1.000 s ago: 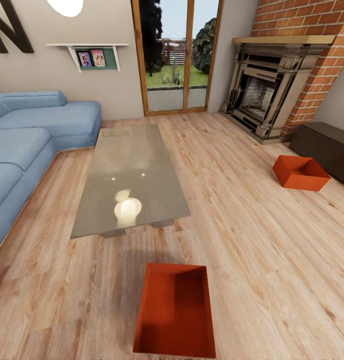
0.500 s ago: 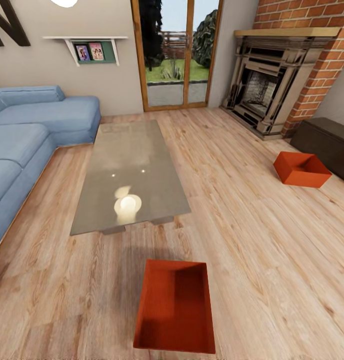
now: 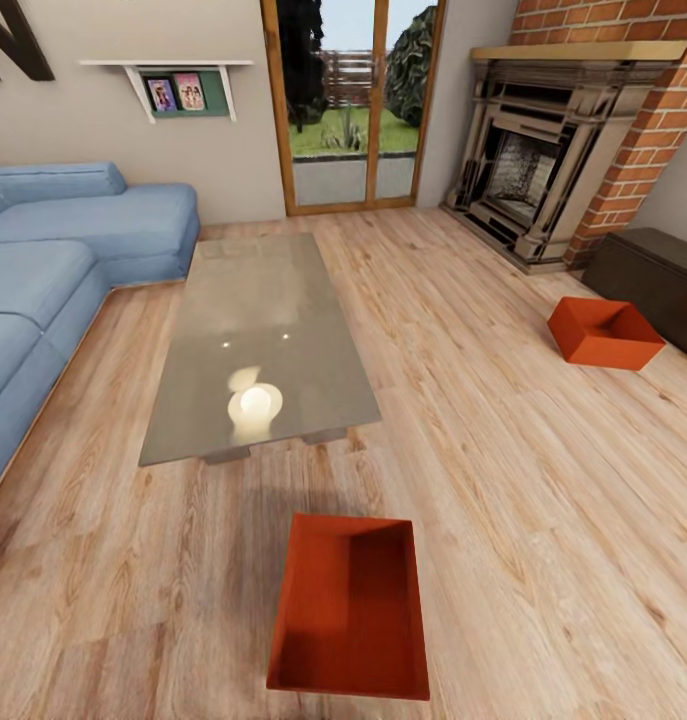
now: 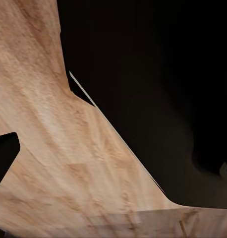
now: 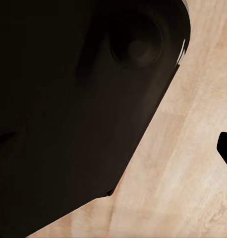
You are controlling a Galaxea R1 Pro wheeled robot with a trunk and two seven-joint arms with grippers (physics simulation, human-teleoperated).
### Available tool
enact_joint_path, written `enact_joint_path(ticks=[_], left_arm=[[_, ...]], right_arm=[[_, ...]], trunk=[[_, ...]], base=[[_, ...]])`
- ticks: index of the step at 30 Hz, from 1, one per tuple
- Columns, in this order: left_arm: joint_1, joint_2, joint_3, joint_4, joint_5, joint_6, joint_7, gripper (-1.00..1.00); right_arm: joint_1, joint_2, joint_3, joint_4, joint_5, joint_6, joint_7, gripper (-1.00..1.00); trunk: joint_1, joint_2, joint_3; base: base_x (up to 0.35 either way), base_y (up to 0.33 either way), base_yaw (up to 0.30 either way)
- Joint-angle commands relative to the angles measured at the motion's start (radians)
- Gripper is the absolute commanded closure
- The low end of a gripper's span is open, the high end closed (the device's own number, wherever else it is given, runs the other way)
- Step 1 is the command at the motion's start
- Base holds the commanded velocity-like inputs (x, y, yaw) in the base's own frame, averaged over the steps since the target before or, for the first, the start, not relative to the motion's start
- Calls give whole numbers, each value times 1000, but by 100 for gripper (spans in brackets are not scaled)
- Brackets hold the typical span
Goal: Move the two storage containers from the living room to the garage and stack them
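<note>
One orange-red rectangular tray-like bin (image 3: 349, 607) sits on the light wood-plank floor (image 3: 543, 500) at six o'clock, just short of the glass coffee table (image 3: 260, 340); its twin (image 3: 603, 332) lies at three o'clock, near the dark brown bench (image 3: 651, 283); I cannot tell either gripper's state.

In the left wrist view a large black body part (image 4: 158, 89) of the robot has a smooth, matt surface with a straight edge that catches a thin pale line of light. A smaller black piece (image 4: 3, 156) with a slanted edge is at the side. In the right wrist view there is a wide black shell (image 5: 64, 99) with a rounded corner, and a round hollow (image 5: 136, 44) in it, perhaps a joint cap; the picture is too dark to be sure
</note>
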Motion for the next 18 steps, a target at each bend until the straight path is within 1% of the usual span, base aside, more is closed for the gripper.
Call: enact_joint_path(ticks=[1, 18], left_arm=[[0, 0, 0, -1, 1, 0, 2, -100], [0, 0, 0, -1, 1, 0, 2, -100]], right_arm=[[-1, 0, 8, 3, -10, -6, 0, -100], [-1, 0, 9, 3, -9, -6, 0, -100]], trunk=[[0, 0, -1], [0, 0, -1]], base=[[0, 0, 0], [0, 0, 0]])
